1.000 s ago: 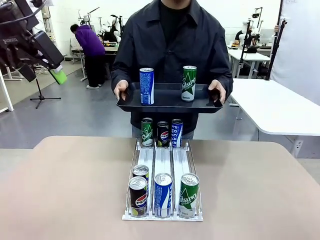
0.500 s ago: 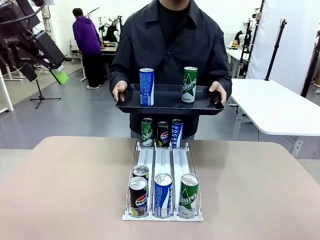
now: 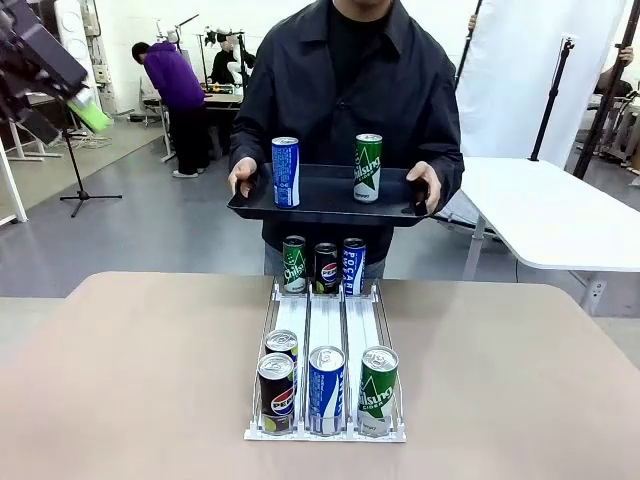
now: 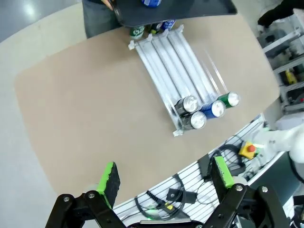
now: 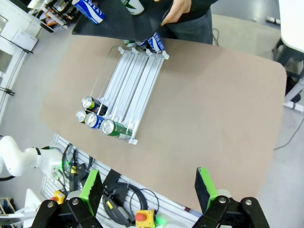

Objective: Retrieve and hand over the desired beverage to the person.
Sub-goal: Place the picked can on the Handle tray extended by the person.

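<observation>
From my remote station, I see the left end effector (image 4: 164, 178) raised high over the counter (image 3: 130, 370), its green pads spread wide and gripping nothing; in the front view it sits at the upper left corner. At centre, a white three-lane can rack (image 3: 326, 350) lies on the counter, with four cans at its near end: a Pepsi can (image 3: 276, 394) with another can (image 3: 283, 345) just behind it, a blue can (image 3: 326, 389) and a green can (image 3: 377, 390). Three more cans stand at the rack's far end. Behind it, the person (image 3: 345, 90) in the dark jacket holds a black tray (image 3: 325, 200) in both hands, carrying a blue can (image 3: 285, 171) and a green can (image 3: 367, 168), both upright and well apart. The right end effector (image 5: 149, 187) also hangs high above the counter, fingers spread and empty.
</observation>
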### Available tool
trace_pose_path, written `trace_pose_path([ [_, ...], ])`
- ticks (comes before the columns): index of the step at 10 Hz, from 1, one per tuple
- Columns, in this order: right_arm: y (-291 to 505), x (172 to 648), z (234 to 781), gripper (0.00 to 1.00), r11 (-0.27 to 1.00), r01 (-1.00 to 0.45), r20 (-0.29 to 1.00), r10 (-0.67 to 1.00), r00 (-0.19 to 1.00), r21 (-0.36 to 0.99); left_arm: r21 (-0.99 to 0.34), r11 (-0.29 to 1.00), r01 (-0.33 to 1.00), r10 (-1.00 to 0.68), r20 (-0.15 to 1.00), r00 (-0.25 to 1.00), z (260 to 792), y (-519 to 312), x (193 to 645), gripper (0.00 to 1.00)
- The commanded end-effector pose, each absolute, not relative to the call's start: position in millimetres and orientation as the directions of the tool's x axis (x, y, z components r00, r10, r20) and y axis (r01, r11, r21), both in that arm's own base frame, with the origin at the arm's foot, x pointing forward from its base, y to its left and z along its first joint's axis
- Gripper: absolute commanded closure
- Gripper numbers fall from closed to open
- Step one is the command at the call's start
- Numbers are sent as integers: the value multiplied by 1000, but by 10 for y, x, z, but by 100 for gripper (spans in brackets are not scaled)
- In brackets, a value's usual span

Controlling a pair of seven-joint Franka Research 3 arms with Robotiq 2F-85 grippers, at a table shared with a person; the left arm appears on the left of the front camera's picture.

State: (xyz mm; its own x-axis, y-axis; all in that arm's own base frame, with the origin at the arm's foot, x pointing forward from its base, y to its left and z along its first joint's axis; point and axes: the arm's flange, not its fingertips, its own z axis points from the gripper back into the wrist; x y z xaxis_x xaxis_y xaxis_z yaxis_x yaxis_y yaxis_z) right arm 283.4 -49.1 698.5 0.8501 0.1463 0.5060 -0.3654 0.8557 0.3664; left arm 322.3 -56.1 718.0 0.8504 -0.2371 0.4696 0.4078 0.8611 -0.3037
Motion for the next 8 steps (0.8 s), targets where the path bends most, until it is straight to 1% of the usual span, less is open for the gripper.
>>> trace_pose_path([
  [1, -486, 2833, 6976, 0, 842, -383, 512, 153, 845, 381, -375, 832, 409, -178, 518, 837, 7247, -384, 3228, 0],
  [5, -486, 2833, 6976, 0, 842, -383, 512, 153, 845, 381, -424, 790, 442, -134, 585, 800, 7253, -86, 3052, 0],
  [6, -486, 2833, 6976, 0, 842, -383, 512, 153, 845, 381, -413, 822, 392, -129, 536, 834, 7331, -162, 3150, 0],
  [8, -486, 2833, 6976, 0, 842, -383, 512, 153, 845, 381, -413, 822, 392, -129, 536, 834, 7331, -162, 3150, 0],
])
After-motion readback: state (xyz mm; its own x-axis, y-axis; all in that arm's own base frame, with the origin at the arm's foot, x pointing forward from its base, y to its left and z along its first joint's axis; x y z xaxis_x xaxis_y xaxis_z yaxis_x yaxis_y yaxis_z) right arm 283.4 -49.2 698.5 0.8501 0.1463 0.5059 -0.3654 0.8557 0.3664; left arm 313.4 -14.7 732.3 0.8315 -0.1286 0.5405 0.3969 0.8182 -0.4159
